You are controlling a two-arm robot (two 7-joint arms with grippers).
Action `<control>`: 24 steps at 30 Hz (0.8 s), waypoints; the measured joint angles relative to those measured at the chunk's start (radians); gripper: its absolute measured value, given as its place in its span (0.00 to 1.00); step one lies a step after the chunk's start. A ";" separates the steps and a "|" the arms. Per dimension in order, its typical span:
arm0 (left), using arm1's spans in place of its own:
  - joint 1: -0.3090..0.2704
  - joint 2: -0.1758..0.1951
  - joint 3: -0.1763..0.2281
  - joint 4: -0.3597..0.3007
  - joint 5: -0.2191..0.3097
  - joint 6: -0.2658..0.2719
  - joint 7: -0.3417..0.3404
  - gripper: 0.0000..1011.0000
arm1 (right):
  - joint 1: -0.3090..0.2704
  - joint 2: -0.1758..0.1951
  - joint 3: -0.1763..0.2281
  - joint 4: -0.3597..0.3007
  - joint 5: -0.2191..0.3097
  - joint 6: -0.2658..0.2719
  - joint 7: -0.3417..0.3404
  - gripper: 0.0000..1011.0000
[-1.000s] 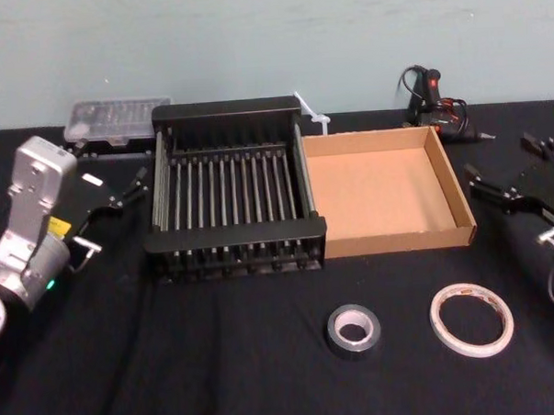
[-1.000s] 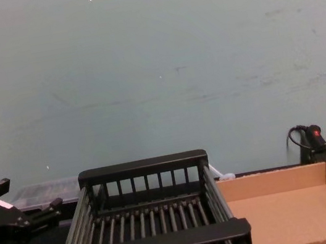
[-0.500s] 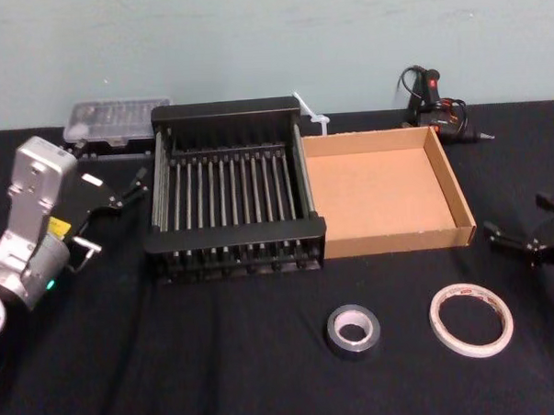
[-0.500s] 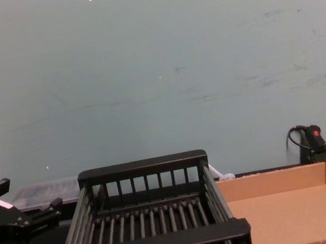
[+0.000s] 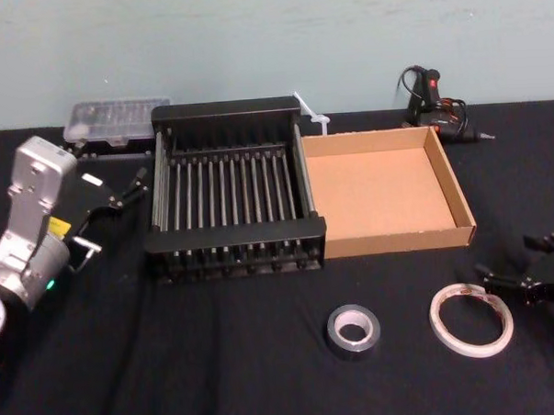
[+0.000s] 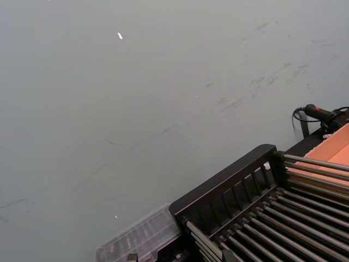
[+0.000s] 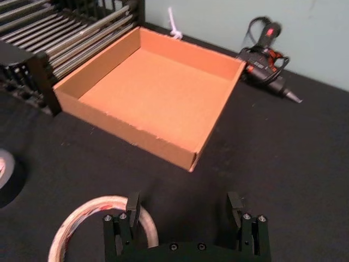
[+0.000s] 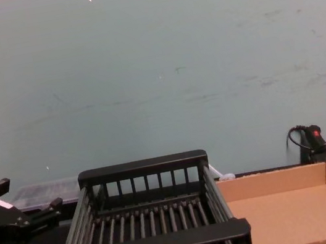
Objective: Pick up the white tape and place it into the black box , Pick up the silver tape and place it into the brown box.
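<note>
Now the right pincer (image 5: 505, 258) hangs spread at the white tape (image 5: 472, 349); left pincer (image 5: 133, 187) spread, parked.

From my right wrist camera I see the right gripper (image 7: 184, 206) with its fingers spread wide. One fingertip (image 7: 132, 203) sits over the rim of the white tape (image 7: 73, 218); the other is over the bare black cloth (image 7: 283, 147). Beyond them lies the brown box (image 7: 125, 131), with the black box (image 7: 65, 38) just beside it. The silver tape (image 7: 5, 169) peeks in at the edge. A corded hand tool (image 7: 267, 54) lies behind the brown box.
</note>
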 joint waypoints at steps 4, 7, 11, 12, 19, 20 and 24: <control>0.000 0.000 0.000 0.000 0.000 0.000 0.000 0.99 | -0.003 0.004 0.000 0.002 0.002 0.013 0.030 0.99; 0.000 0.000 0.000 0.000 0.000 0.000 0.000 0.99 | -0.006 0.008 0.000 0.002 0.002 0.020 0.053 0.99; 0.000 0.000 0.000 0.000 0.000 0.000 0.000 0.99 | -0.008 0.008 0.001 0.004 0.000 0.027 0.070 0.99; 0.000 0.000 0.000 0.000 0.000 0.000 0.000 0.99 | -0.008 0.008 0.001 0.005 -0.002 0.029 0.078 0.99; 0.000 0.000 0.000 0.000 0.000 0.000 0.000 0.99 | -0.005 -0.001 -0.001 0.018 -0.020 0.038 0.106 0.99; 0.000 0.000 0.000 0.000 0.000 0.000 0.000 0.99 | -0.005 -0.001 -0.001 0.018 -0.020 0.038 0.106 0.99; 0.000 0.000 0.000 0.000 0.000 0.000 0.000 0.99 | 0.001 -0.008 -0.004 0.027 -0.028 0.047 0.119 0.99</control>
